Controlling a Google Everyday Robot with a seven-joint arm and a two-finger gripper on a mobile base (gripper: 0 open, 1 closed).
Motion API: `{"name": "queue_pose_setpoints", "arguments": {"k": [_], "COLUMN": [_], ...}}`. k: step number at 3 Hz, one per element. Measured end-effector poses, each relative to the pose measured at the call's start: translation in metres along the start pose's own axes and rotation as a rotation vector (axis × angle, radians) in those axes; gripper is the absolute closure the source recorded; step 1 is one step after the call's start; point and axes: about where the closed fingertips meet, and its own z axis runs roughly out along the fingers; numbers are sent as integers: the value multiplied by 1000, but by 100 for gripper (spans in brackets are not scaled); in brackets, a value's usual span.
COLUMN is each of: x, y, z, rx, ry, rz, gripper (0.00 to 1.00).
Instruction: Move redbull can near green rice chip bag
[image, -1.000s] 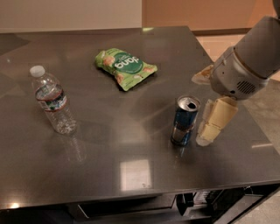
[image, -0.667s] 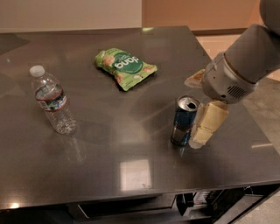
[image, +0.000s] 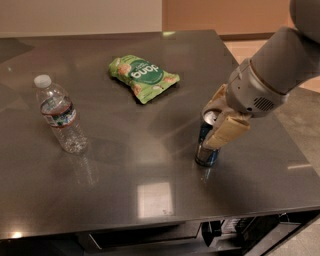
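Note:
The redbull can, blue and silver, stands upright on the grey table at the right. My gripper is at the can's top, closing around it, with one tan finger in front of the can and the other behind it. The green rice chip bag lies flat at the back middle of the table, well to the upper left of the can and apart from it.
A clear plastic water bottle with a white cap stands at the table's left. The table's right edge is close behind my arm, and the front edge runs along the bottom.
My gripper has moved left from beside the can to straddle its top. The can, bag and bottle have not moved.

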Motion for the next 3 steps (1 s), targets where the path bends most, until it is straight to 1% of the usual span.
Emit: {"name": "queue_pose_setpoints", "arguments": {"k": [1,2,3], "x": [-3,-11,-22], "y": [-5,-21,-51], "z": [-3,-4,-2], "rx": [0,-10,-21], "ry": [-3,-12,-33], "rz": [-4,-2,12], "gripper": [64,87,100]}}
